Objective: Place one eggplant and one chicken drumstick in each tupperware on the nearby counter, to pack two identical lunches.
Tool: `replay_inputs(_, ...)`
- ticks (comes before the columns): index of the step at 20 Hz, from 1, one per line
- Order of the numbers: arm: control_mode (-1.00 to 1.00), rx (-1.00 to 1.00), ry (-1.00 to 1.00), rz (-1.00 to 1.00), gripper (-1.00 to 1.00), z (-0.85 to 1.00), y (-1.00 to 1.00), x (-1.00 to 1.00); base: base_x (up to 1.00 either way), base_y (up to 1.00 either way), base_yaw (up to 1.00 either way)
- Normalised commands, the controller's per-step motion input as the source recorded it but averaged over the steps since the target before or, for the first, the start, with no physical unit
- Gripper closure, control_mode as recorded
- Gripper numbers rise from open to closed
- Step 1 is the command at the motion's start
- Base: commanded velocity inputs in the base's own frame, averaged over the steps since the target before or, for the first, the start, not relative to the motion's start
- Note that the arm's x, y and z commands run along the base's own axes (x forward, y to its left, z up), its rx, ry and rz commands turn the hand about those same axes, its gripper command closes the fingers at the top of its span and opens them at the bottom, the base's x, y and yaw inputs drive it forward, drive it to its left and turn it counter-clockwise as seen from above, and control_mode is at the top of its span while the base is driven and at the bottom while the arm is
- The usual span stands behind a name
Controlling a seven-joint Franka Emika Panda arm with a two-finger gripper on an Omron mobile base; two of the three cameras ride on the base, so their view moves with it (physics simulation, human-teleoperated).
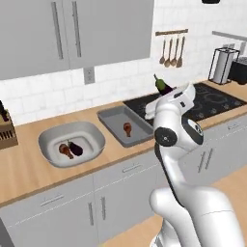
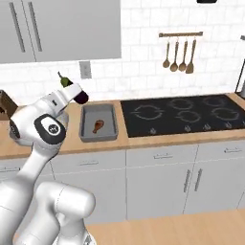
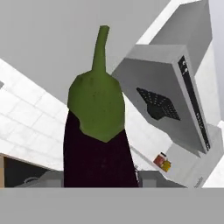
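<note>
**Eggplant gripped aloft, fingertips hidden**

Jaws are closed on an eggplant (image 3: pixel 98 144), held stem-up; in the hand view the fingertips are covered by its dark body, so the contact points cannot be made out. The gripper (image 1: pixel 166 94) is raised above the counter (image 1: pixel 29 169), beside the darker rectangular tupperware (image 1: pixel 113 120). One chicken drumstick (image 1: pixel 127 128) lies in that tray. In the light grey bowl-like tupperware (image 1: pixel 53 137), a second drumstick (image 1: pixel 65 150) and a second eggplant (image 1: pixel 75 148) lie side by side. In the right base view that bowl is mostly hidden behind the arm.
</note>
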Motion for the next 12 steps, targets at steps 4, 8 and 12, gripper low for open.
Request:
replay_inputs(4,1.00,0.00,0.00,0.00,1.00,0.00,0.00,0.00,0.73,-0.30,0.46)
replay_inputs(8,1.00,0.00,0.00,0.00,1.00,0.00,0.00,0.00,1.00,-0.30,0.21)
replay_inputs(12,-1.00,0.32,0.92,0.02,1.00,-0.29,-0.13,1.00,0.00,0.00,0.00)
